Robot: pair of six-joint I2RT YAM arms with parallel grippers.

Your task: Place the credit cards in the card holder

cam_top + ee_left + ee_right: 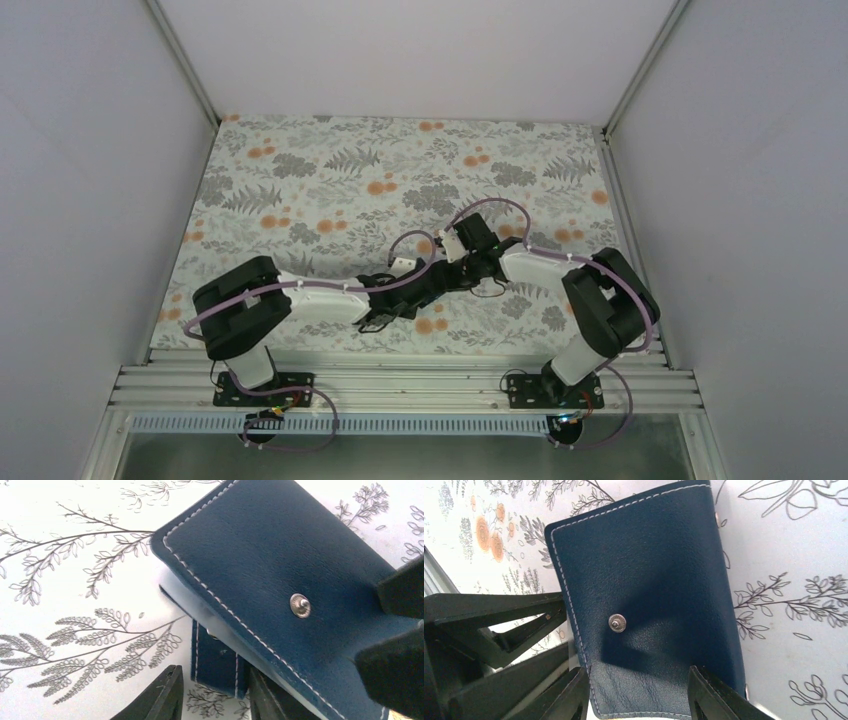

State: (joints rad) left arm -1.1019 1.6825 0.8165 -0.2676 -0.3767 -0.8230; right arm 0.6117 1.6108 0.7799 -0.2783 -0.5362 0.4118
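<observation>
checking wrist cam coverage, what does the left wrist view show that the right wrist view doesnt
Only left wrist: under the card holder cover, a stitched strap sits between the left gripper fingers. Only right wrist: orange flowers on the cloth, and the cover's end between the right gripper fingers. Both: the navy cover with white stitching and a metal snap.

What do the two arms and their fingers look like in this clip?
Both the left arm and right arm have white links between bulky black joint housings. Purple cables loop along each, with small white connectors. The wrist views show black, wedge-shaped fingers. No markings are legible.
</observation>
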